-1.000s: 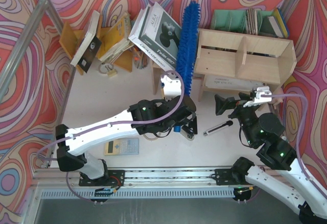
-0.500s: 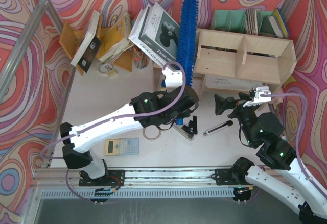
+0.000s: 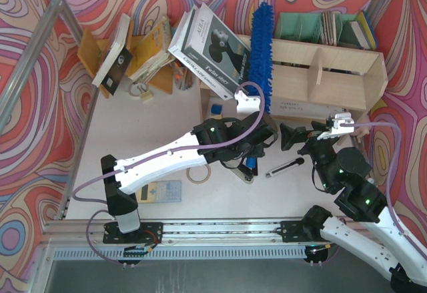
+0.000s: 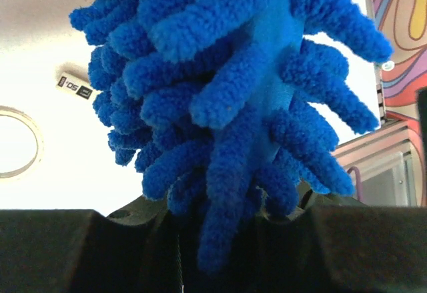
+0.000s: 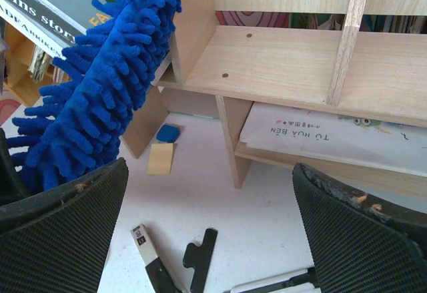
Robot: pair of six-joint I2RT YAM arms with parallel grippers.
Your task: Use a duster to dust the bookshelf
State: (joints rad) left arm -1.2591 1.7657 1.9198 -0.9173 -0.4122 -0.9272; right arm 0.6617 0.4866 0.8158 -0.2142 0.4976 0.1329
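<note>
The white desk (image 3: 133, 126) carries the pale plywood bookshelf (image 3: 333, 73) at its far right, two tiers with upright dividers. The blue fluffy duster (image 3: 262, 53) slants across the bookshelf's left end, its head reaching past the top board. The left tool (image 3: 257, 149) is clamped tight on the duster's lower end. The right tool (image 3: 297, 139) is spread wide, holding nothing, before the bookshelf's front. A utility knife (image 3: 285, 167) lies near it.

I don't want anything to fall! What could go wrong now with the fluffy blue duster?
The duster stands right beside the big tilted book; a sweep might knock it over. The left claw grips only its bottom end, so it could wobble. The open right claw sits near the bookshelf and might get bumped.
</note>
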